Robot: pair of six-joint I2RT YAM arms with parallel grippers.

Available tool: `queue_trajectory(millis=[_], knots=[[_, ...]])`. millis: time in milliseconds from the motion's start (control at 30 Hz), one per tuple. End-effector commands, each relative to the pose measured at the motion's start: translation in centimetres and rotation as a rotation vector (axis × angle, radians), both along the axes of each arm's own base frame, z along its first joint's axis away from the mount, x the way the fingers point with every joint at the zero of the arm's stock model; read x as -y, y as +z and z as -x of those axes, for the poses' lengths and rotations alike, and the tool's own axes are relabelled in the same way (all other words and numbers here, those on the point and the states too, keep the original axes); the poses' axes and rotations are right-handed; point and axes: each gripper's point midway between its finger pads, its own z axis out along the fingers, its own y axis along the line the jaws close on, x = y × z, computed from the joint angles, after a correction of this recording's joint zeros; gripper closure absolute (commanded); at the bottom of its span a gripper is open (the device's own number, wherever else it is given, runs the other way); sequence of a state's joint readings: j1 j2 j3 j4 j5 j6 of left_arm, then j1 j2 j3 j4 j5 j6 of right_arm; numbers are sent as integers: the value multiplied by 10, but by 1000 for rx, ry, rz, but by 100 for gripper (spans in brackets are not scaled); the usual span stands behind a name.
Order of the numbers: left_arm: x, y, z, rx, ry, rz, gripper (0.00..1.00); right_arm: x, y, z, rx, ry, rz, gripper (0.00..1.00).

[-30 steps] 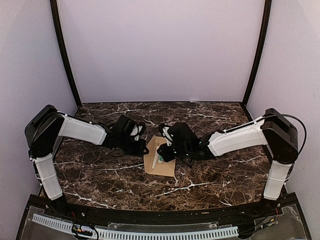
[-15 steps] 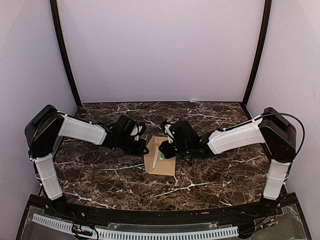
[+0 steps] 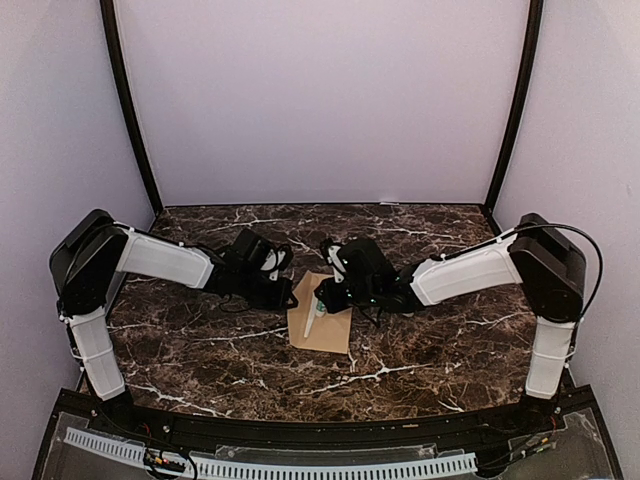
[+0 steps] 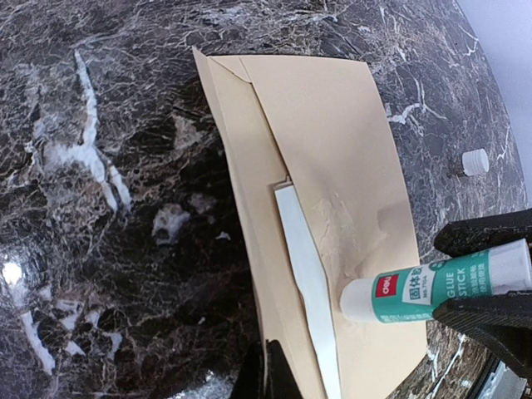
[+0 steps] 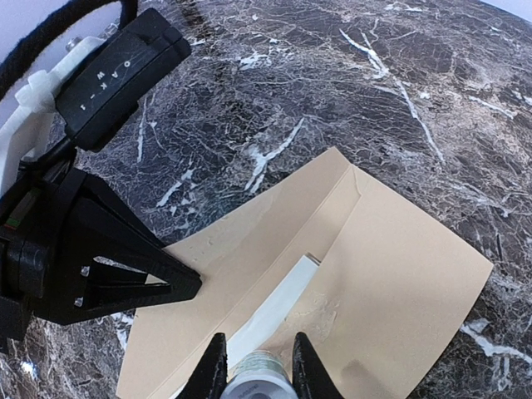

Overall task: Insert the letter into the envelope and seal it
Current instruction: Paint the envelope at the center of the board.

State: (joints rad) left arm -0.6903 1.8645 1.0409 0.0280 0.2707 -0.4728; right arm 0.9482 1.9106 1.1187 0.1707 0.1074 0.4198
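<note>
The envelope (image 4: 332, 158) lies flat on the desk (image 4: 125, 125) between the arms, its flap open. The letter (image 4: 307, 274) sits mostly inside, with a white strip showing at the mouth. The right claw (image 5: 258, 370) pinches a glue stick (image 4: 432, 291), tip against the paper beside a wet smear. The left claw (image 4: 264, 374), pressed together, pins the envelope's edge. Insertion looks done and gluing is under way; folding and pressing the flap remain.

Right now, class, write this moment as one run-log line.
left gripper: shut, at envelope edge | right gripper: shut on glue stick, tip on envelope | letter: partly inside
</note>
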Motion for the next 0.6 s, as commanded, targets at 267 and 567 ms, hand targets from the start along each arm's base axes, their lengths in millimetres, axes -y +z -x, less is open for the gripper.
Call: queue_trajectory(millis=[267,567], knots=[[5,13,-2,51,-51,-5,100,8,-2,-17,33,-67,31,100],[6,10,3,53,-87,-28,100,11,-1,-29,43,-93,16,100]])
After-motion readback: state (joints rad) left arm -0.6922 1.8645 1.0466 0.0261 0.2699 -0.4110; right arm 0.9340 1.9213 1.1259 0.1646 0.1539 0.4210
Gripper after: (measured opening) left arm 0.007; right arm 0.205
